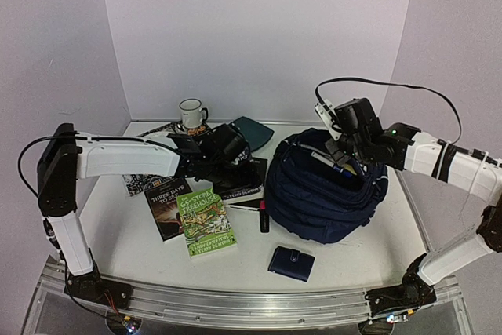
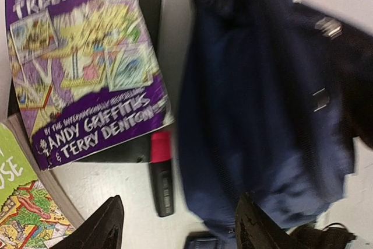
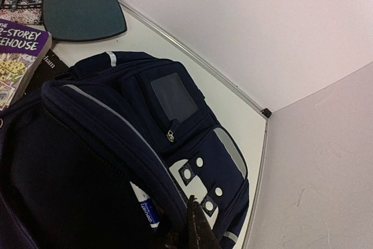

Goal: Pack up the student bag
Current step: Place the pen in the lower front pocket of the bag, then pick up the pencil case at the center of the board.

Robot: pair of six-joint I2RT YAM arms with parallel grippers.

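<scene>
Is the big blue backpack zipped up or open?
Open. The student bag gapes at the top, the right gripper sits at its rim, and a white-labelled item shows inside.

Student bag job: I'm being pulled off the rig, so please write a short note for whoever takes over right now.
Left gripper: open, empty, over the red-capped marker beside the purple book.
Right gripper: shut on the rim of the student bag, apparently holding its mouth open.
Done: a white item sits inside; I cannot tell what.
Likely left to pack: purple book, green book, dark book, marker, wallet, all outside the bag.
</scene>
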